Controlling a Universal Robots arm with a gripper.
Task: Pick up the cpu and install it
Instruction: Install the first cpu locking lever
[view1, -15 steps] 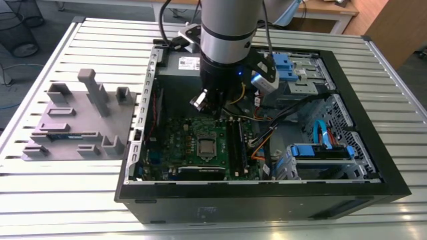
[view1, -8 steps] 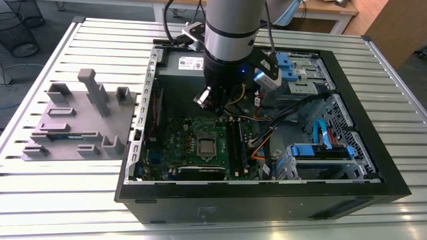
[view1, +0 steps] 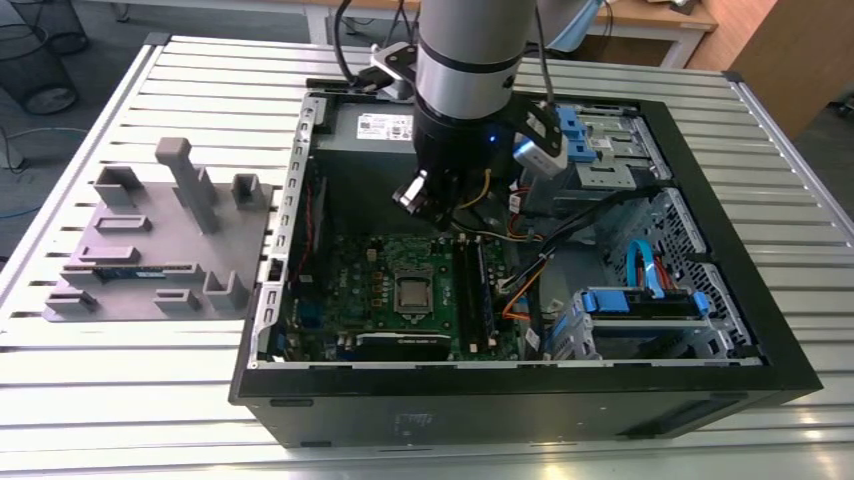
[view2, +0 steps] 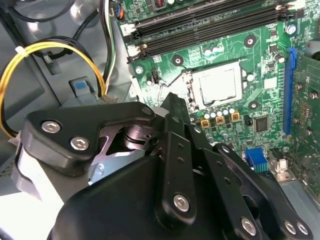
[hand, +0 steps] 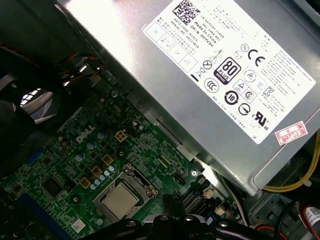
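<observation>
CPU (view2: 218, 85) already lies flat in its socket on the motherboard (hand: 75, 155), so the pins can meet it. Above it hangs the gripper (view2: 172, 102); it is shut.

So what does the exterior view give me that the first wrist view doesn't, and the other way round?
Exterior view: the whole open computer case on the slatted table, the grey parts holder on that view's left, and the arm reaching down into the case.

First wrist view: a close look at the silver power supply and its label, with yellow wires beside it.

Both: the green motherboard with the cpu sitting in its socket.
</observation>
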